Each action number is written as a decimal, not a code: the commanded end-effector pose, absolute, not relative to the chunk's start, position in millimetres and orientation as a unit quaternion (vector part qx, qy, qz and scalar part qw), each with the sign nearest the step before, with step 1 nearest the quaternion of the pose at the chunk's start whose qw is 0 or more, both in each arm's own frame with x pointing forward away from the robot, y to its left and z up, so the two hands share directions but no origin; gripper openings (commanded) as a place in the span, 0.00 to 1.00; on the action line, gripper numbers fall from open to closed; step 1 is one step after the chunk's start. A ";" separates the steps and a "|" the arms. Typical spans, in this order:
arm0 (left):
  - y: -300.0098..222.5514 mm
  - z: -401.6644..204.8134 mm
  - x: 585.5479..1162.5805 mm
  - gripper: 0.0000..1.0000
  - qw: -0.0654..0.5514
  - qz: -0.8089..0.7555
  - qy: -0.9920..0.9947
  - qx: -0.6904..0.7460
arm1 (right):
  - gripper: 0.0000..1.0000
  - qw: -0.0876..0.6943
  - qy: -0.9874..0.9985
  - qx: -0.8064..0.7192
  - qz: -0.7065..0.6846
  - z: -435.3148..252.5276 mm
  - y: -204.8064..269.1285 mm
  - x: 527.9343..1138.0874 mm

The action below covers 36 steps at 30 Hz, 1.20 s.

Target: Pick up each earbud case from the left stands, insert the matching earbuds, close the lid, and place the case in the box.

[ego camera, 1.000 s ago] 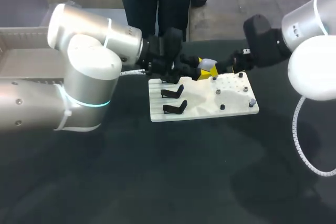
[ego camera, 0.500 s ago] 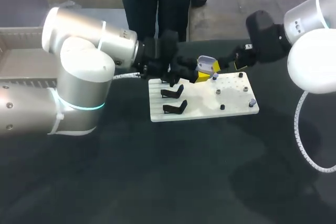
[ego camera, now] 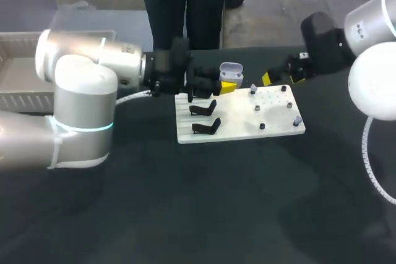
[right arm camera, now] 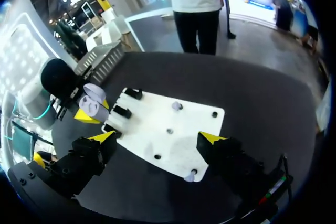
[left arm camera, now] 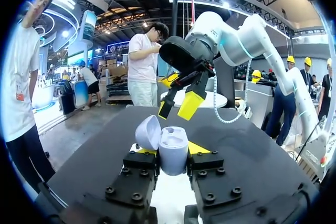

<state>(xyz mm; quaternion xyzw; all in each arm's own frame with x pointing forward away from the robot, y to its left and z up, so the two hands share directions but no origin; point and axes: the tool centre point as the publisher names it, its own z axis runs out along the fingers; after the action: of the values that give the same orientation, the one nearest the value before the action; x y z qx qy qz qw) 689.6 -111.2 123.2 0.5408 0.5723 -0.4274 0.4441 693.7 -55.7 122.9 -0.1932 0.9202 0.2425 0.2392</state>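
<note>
- Your left gripper (ego camera: pixel 226 85) is clamped on the pale lavender plastic earbud case (left arm camera: pixel 173 150), with one yellow-tipped finger on each side. The case stands upright with its hinged lid (left arm camera: pixel 148 132) flipped up.
- You are holding that case in the air over the middle of the flat white board's far edge. The board lies near the far edge of the dark desk (ego camera: pixel 185 202).
- Your right gripper (right arm camera: pixel 157 140) hangs above the board's far right part. Its fingers are spread wide with nothing between them, near the case and facing it but not touching it.
- Three black angled stands (ego camera: pixel 204 109) show on the board's left half, and small dark pegs (ego camera: pixel 257 108) dot its right half.
- The pale grey slatted box (ego camera: pixel 18 36) sits by the desk's far left corner, well apart from the case.
</note>
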 end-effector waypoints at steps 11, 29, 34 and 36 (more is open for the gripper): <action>-87.5 135.6 667.9 0.00 0.500 -0.462 0.521 0.516 | 1.00 0.216 0.968 -0.108 0.063 107.5 -104.1 665.4; -90.3 132.9 663.7 0.00 0.488 -0.459 0.526 0.523 | 1.00 0.183 0.978 -0.088 0.038 95.2 -113.5 662.7; -92.7 130.4 667.7 0.00 0.483 -0.459 0.533 0.521 | 1.00 0.173 0.979 -0.099 0.033 87.2 -109.6 664.2; -93.2 131.5 667.8 0.00 0.483 -0.459 0.533 0.521 | 1.00 0.169 0.979 -0.105 0.037 82.1 -106.8 664.4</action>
<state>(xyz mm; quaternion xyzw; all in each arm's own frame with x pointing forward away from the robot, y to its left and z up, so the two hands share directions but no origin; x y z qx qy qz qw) 665.5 -90.6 131.8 0.5210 0.5344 -0.4585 0.4824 659.4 -114.2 88.7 -0.1032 0.9789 0.0399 0.1717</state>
